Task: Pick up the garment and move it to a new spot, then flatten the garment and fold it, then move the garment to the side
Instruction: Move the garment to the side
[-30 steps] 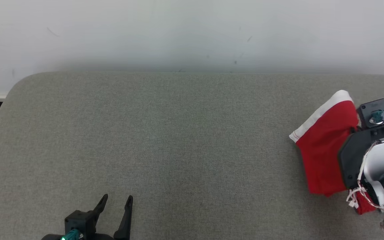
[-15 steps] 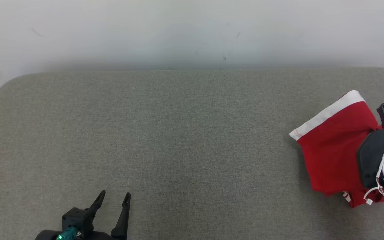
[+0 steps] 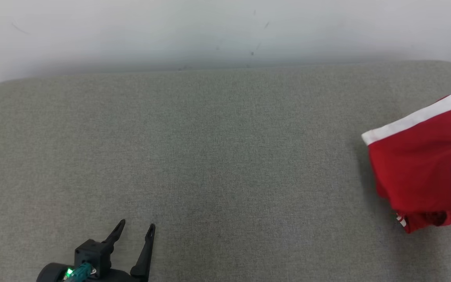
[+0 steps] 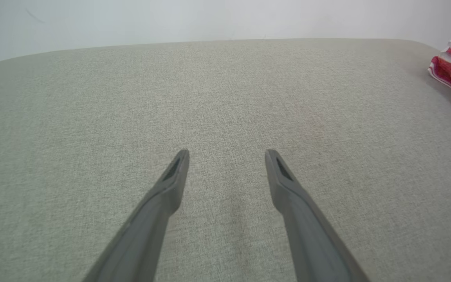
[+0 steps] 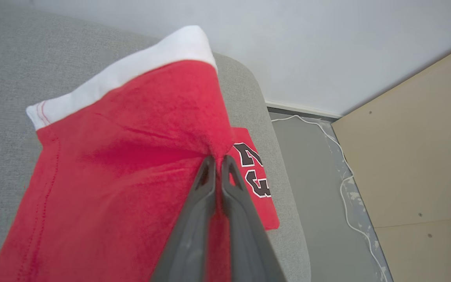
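Well, my right gripper (image 5: 217,158) is pinched tight on the red garment (image 5: 131,156) — both dark fingers are pressed together, with a fold of the cloth caught between their tips. The cloth bunches up right where I hold it. The garment has a white band (image 5: 119,74) along its top edge. A flat bit of it with black and white print (image 5: 251,168) lies on the grey table (image 3: 210,156), close to the table's rounded edge. From my head I see the garment far over on my right side of the table, near the end. My left gripper (image 3: 137,224) is down at the near left, well apart from the garment. Its two fingers are spread wide and hold nothing — just grey table under them. Past the table's right edge is a grey floor (image 5: 315,176) with a thin white cable (image 5: 345,184) on it, and a tan board (image 5: 425,156) beside that. A pale wall (image 3: 210,31) runs behind the table.
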Tool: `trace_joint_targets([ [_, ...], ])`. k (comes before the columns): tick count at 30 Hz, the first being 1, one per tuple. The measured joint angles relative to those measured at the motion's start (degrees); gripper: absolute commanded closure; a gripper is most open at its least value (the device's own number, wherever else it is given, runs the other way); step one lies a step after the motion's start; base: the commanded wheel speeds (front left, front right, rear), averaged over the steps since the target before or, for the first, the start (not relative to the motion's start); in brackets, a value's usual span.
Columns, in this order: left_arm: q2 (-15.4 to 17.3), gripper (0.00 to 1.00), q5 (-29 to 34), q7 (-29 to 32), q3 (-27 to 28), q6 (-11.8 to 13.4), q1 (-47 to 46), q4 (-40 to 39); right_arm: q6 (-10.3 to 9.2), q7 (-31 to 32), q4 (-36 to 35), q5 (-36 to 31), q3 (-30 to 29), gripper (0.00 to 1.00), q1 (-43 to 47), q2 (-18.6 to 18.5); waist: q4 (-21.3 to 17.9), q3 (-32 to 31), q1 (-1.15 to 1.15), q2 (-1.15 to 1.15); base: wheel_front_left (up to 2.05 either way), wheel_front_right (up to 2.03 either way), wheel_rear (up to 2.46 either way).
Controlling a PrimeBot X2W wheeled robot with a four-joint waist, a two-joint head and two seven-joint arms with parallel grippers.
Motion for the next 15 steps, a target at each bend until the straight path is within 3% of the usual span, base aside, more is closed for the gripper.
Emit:
trace_joint_targets([
  [15,0.02,0.0,1.15,2.67,-2.12,-1.0,-3.76,-2.98,-0.42,-3.61,2.4,-4.45,-3.19,1.0,-1.31,-1.47,0.14,6.0,0.0,0.0,0.0,0.0,0.0],
])
